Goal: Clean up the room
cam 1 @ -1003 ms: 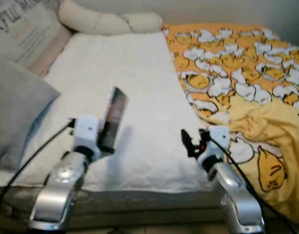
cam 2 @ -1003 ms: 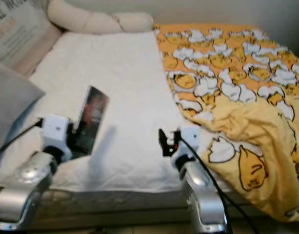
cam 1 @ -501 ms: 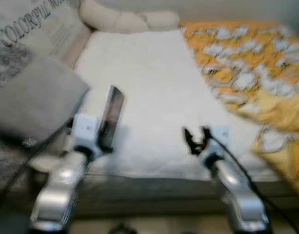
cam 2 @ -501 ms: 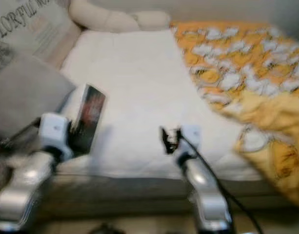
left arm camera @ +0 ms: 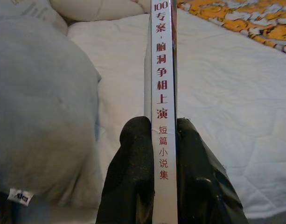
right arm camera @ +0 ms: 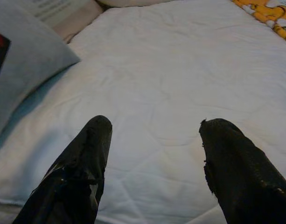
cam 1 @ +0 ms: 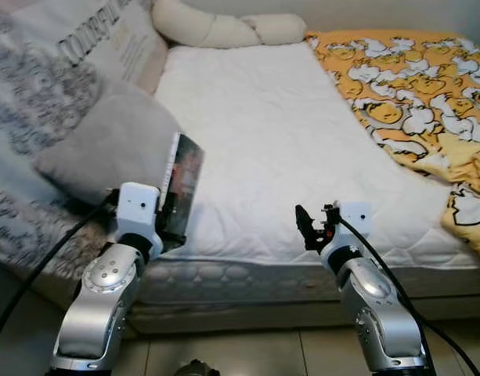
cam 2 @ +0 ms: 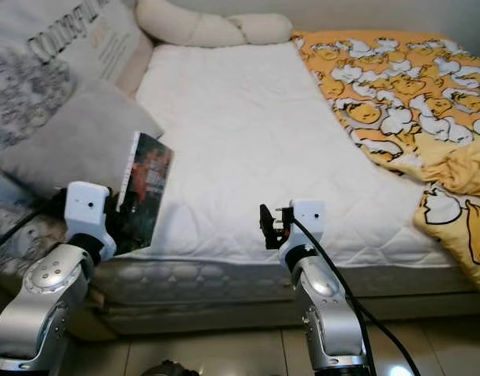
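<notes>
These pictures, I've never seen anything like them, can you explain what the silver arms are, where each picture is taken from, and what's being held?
The silver arms belong to a humanoid robot standing at the foot of a bed. Two pictures come from a stereo camera on its head, looking down at its own arms. The other two come from cameras on each wrist, looking along that arm's two black fingers.

The left pincer is shut on a thin book, held upright; the left wrist view shows the spine with red Chinese writing. The right pincer is open and holds nothing, over the white mattress.

On the bed lie a grey pillow, a printed cushion, a long cream bolster and a yellow cartoon-print blanket.
</notes>
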`<state>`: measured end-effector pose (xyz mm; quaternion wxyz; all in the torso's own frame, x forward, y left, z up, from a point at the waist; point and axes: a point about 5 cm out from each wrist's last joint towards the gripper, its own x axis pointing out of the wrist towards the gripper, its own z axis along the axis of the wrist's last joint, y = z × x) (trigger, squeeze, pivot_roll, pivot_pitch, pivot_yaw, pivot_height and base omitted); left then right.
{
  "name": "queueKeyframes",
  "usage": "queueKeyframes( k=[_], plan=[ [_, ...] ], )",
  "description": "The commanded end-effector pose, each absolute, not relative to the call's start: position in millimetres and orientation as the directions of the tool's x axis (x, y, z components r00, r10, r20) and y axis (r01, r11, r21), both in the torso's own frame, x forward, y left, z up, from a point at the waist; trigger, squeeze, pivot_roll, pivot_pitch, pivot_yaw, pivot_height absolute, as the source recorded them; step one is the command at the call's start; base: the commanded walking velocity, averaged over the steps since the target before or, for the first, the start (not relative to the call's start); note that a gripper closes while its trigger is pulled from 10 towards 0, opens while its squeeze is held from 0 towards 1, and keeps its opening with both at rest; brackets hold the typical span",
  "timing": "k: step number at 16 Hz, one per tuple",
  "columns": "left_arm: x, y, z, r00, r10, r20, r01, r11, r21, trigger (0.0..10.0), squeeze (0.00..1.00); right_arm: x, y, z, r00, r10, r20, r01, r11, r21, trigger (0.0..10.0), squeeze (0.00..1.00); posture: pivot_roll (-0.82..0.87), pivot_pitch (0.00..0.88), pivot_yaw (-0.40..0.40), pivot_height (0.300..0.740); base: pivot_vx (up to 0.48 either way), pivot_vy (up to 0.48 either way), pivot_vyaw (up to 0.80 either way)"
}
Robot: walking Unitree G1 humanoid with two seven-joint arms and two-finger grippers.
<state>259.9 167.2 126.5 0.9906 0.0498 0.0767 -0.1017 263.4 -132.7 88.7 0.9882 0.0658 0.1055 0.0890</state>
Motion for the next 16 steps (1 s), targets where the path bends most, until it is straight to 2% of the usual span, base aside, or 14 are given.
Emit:
queueKeyframes(
  k=[1,16],
  plan=[
    [263,165,141,0.973,-0.214,-0.088,0.222,0.971,0.092,10.0,0.0,264,-133,93,0.965,0.195,-0.175,-0.169,0.974,0.151,10.0,0.0,0.05,0.0,0.007,0.74,0.0,0.0,0.0],
    [268,155,140,0.959,-0.268,-0.09,0.276,0.956,0.095,10.0,0.0,267,-137,95,0.97,0.18,-0.16,-0.155,0.975,0.158,10.0,0.0,0.03,0.0,0.008,0.74,0.352,0.0,0.0]
  ],
)
